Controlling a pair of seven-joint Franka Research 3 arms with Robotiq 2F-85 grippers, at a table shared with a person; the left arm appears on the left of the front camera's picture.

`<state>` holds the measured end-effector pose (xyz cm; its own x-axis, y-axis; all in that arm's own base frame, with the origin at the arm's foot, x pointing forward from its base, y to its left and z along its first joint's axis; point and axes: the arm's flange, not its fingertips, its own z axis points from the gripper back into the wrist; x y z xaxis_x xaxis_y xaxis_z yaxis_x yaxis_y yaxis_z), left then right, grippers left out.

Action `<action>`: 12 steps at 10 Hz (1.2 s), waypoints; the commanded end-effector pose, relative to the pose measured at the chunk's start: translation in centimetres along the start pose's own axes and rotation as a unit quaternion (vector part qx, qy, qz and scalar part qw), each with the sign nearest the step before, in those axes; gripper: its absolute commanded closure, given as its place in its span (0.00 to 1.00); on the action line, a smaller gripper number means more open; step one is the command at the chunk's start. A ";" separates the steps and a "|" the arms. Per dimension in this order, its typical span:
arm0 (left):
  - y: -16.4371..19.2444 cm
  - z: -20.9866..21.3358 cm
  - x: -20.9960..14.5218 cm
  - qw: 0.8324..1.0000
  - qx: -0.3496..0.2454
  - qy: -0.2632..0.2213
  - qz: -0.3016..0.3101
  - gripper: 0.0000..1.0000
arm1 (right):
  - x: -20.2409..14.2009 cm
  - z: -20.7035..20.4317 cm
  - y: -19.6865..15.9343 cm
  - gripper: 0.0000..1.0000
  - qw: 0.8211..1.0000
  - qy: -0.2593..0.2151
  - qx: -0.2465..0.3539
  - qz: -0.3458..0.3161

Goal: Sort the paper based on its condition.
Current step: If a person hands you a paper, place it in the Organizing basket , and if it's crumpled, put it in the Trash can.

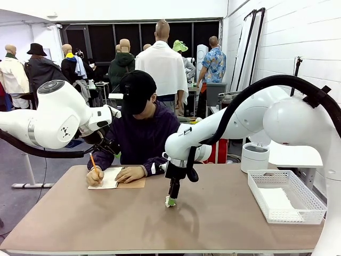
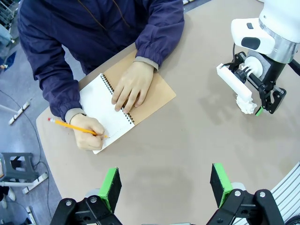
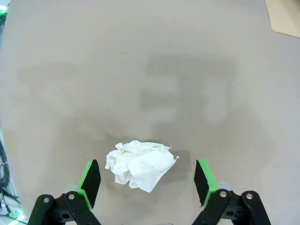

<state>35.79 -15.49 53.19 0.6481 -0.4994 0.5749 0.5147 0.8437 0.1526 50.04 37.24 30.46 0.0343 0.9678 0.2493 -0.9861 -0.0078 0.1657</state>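
Note:
A crumpled ball of white paper lies on the brown table, between the two green pads of my right gripper, which stands open just above it. From the front, the right gripper points straight down at the crumpled paper near the table's middle. My left gripper hangs open and empty high over the table. From there I look down on the crumpled paper beside the right gripper. Flat white paper lies in the white mesh basket.
The person sits at the far side, writing with a pencil in a spiral notebook, one hand flat on it. A white round bin stands beyond the basket at the right.

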 end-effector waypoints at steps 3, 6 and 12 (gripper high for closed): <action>0.1 -0.1 0.0 1.000 0.003 -0.004 -0.002 0.00 | 0.5 0.2 -0.7 0.45 1.000 0.007 0.008 -0.016; 0.1 -0.1 0.0 1.000 0.003 -0.004 -0.002 0.00 | 0.4 0.3 -0.8 0.83 1.000 -0.003 0.013 -0.021; 0.1 -0.1 0.0 1.000 0.003 -0.004 -0.002 0.00 | -3.9 7.1 1.2 0.83 0.995 -0.029 -0.050 -0.077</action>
<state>35.80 -15.47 53.19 0.6483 -0.4989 0.5751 0.5143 0.8440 0.1524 51.73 34.14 34.71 0.1339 0.9536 0.2698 -0.9854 0.0992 0.1383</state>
